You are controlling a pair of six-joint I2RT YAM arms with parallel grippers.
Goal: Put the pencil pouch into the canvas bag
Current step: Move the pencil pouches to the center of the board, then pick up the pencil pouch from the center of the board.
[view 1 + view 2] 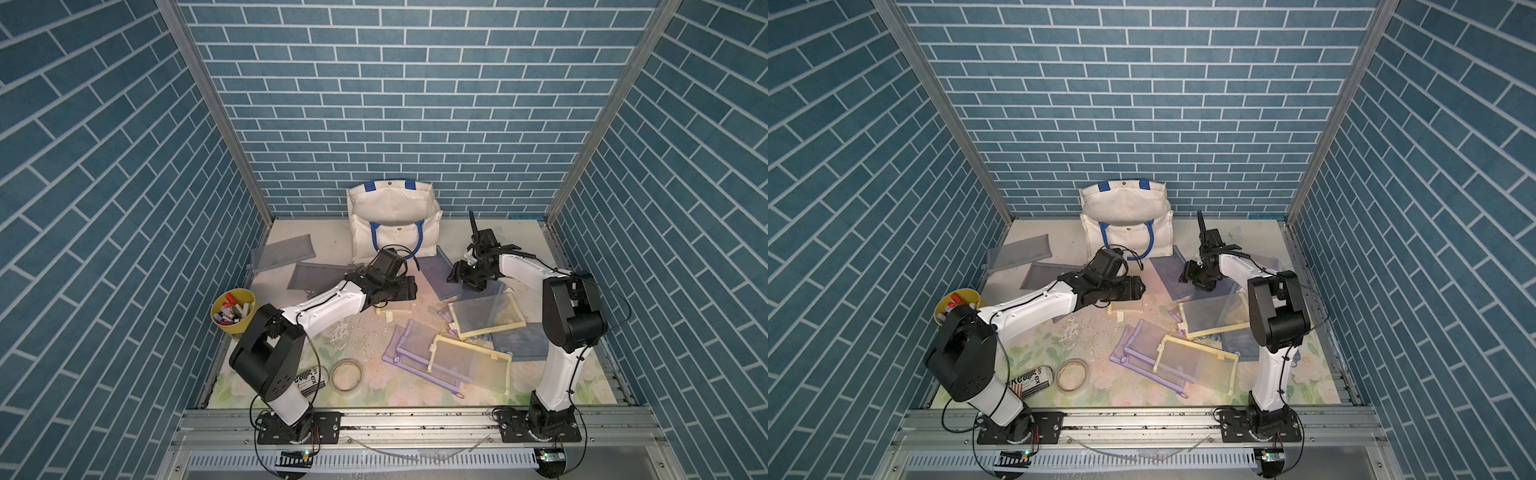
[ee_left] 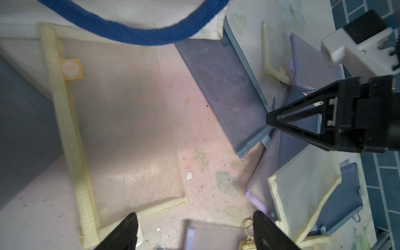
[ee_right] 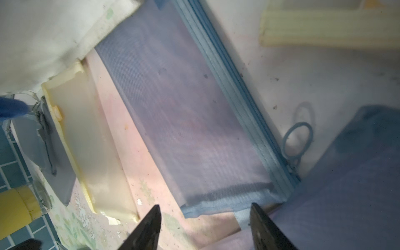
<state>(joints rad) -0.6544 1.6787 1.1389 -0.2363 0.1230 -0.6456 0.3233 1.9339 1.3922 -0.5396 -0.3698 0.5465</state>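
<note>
Jaws are hard to read in both top views, where the left gripper (image 1: 409,287) hides most of a yellow-trimmed pouch (image 1: 395,309) and the right gripper (image 1: 454,277) hangs over the blue pencil pouch (image 1: 436,276), lying flat just beside the canvas bag (image 1: 395,208). From the left wrist we see fingers (image 2: 123,233) spread on nothing, the bag's blue handle (image 2: 138,32) cut off; from the right wrist, blurred, fingers (image 3: 149,227) stand apart astride the pouch's corner, unclamped.

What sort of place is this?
Probably a purpose-built robot test cell, not a real room: brick-print panels on aluminium posts box in a table, with a metal mounting rail along its front.
</note>
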